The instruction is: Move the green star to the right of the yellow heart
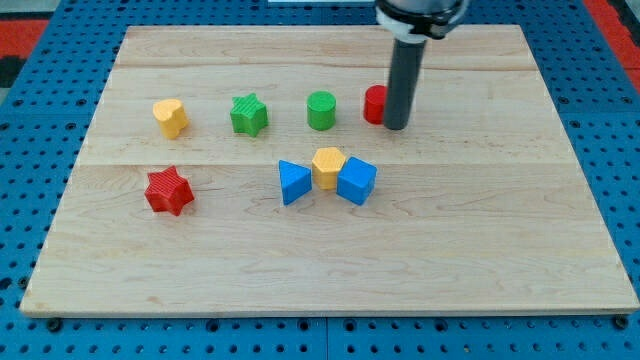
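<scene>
Green star (249,114) sits in the upper row on the table (500,260), well to the view's left of my tip (396,126), with the green cylinder (321,110) standing between them. Yellow heart (171,117) lies further out the same way, beyond the star, so the star is already on the heart's right-hand side in the view, near it but not touching. I judge the job either close to done or needing only a small nudge to tidy the gap.

There are no fingers on this rig to open or close, only the rod, so nothing is gripped. My tip rests against the right side of a red cylinder (374,104), though the rod hides part of it. That position puts 2 blocks between me and the star, so a straight push leftward would shove the whole row; I would go round them instead.

Below and to the left of my tip, 3 blocks cluster touching: a blue triangle (293,183), a yellow hexagon-like block (328,166) and a blue cube (357,181). Furthest off, lower left, is the red star (168,191), apart from everything.
</scene>
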Tool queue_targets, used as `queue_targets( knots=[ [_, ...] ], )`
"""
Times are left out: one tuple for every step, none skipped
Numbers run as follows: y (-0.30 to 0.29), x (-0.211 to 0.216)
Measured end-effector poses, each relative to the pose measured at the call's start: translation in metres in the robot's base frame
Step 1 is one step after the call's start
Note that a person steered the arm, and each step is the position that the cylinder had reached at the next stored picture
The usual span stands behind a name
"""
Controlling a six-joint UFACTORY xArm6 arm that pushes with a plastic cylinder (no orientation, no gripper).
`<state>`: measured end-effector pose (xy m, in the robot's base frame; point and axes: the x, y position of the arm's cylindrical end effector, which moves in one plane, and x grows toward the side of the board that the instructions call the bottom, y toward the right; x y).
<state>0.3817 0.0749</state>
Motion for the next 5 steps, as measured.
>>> queue_targets(
  knots=[
    [-0.031, 0.0],
    [-0.057, 0.004],
    [-0.084, 0.004],
    [-0.099, 0.017],
    [-0.106, 0.027]
  ],
)
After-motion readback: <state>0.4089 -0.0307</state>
